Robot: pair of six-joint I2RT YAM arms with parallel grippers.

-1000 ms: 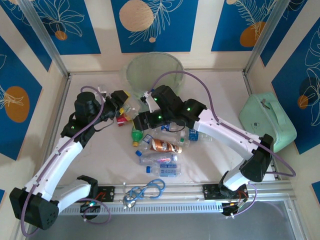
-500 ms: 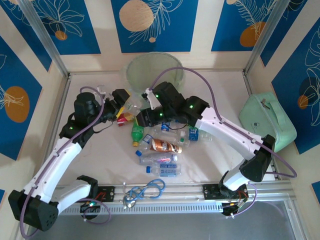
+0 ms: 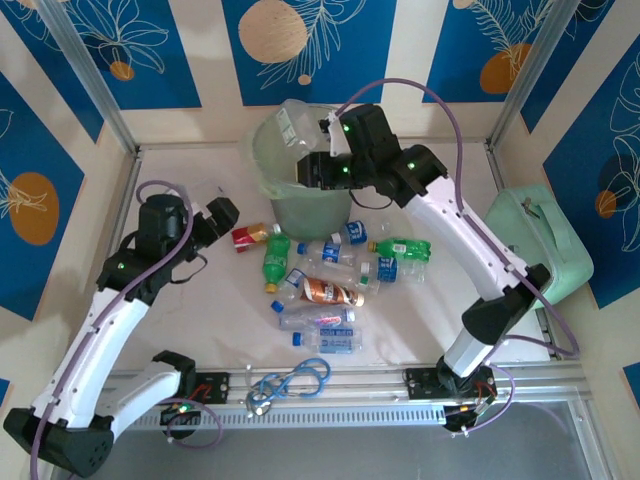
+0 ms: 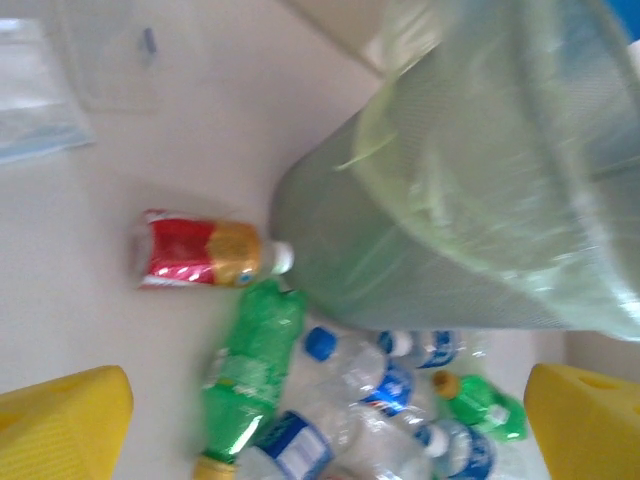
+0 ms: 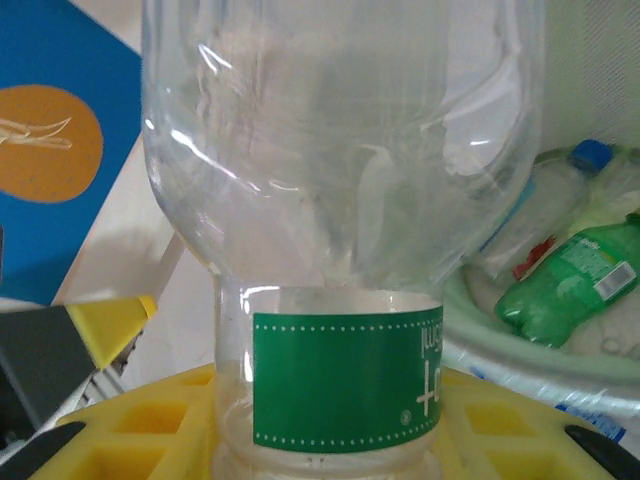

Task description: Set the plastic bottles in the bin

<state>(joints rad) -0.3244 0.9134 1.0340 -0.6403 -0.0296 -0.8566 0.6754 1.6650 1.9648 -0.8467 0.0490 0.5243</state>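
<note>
Right gripper [image 3: 308, 165]: clamped on a clear bottle [image 3: 286, 124] with a green label, held up over the far-left rim of the bin [image 3: 312, 208]
Right wrist view: label band of the clear bottle [image 5: 340, 200] seated between the yellow pads [image 5: 120, 420], wide body pointing away from the wrist
Bin: round, pale green, translucent, at the far middle of the table [image 3: 180, 330], just behind the pile of loose bottles
Inside the bin: past the rim [image 5: 520, 365], a green bottle [image 5: 565, 285] and a blue-capped bottle [image 5: 585, 160] lying together
Left gripper [image 3: 222, 212]: spread wide, gripping nothing, high over the table to the left of the bin
Left wrist view: yellow fingertips [image 4: 60, 430] in the two lower corners, bin wall [image 4: 450, 230] straight ahead
Red-labelled bottle [image 3: 250, 236]: on its side, white cap right at the foot of the bin, just beside the left gripper
Green bottle with a yellow cap [image 3: 275, 262]: lying just in front of the red-labelled bottle
Brown-orange bottle [image 3: 330, 292]: middle of the pile, on its side
Clear blue-labelled bottles [image 3: 318, 318]: nearest the arm bases, side by side
Second green bottle [image 3: 405, 248]: right end of the pile, near the bin
Blue cable [image 3: 292, 383]: coiled at the near edge, between the arm bases
Mint-green case [image 3: 535, 245]: at the right wall, well apart from the pile
</note>
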